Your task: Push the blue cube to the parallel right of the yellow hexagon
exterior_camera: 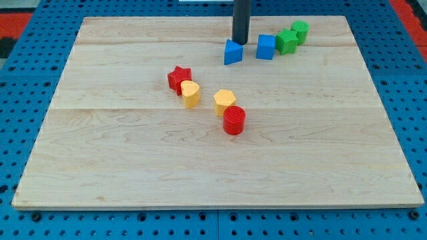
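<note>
The blue cube (265, 47) sits near the view's top, right of centre. The yellow hexagon (225, 102) lies near the board's middle, well below and to the left of the cube. My tip (239, 41) stands at the view's top, just left of the blue cube and touching or nearly touching the upper side of a blue triangular block (233, 53).
A red cylinder (234, 121) touches the yellow hexagon's lower right. A yellow heart-like block (191, 94) and a red star (179, 78) lie to its left. A green star-like block (287, 41) and a green cylinder (299, 31) sit right of the blue cube. The wooden board (133, 167) rests on blue pegboard.
</note>
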Controlling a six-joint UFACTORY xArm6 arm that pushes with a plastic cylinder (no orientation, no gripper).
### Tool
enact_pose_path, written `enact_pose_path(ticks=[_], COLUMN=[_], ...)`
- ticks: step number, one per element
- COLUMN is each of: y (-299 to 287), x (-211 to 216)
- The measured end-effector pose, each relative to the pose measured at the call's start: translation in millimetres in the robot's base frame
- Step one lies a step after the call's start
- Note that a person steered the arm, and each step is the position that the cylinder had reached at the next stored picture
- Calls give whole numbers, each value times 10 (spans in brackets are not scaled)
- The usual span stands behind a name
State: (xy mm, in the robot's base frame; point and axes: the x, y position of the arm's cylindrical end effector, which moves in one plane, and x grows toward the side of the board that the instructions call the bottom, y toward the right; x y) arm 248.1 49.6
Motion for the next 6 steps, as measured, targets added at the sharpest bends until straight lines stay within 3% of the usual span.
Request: enact_pose_path(ticks=[1, 3, 4, 5, 6], y=[147, 333, 368, 512, 948], x=[-292, 529, 720, 477, 749])
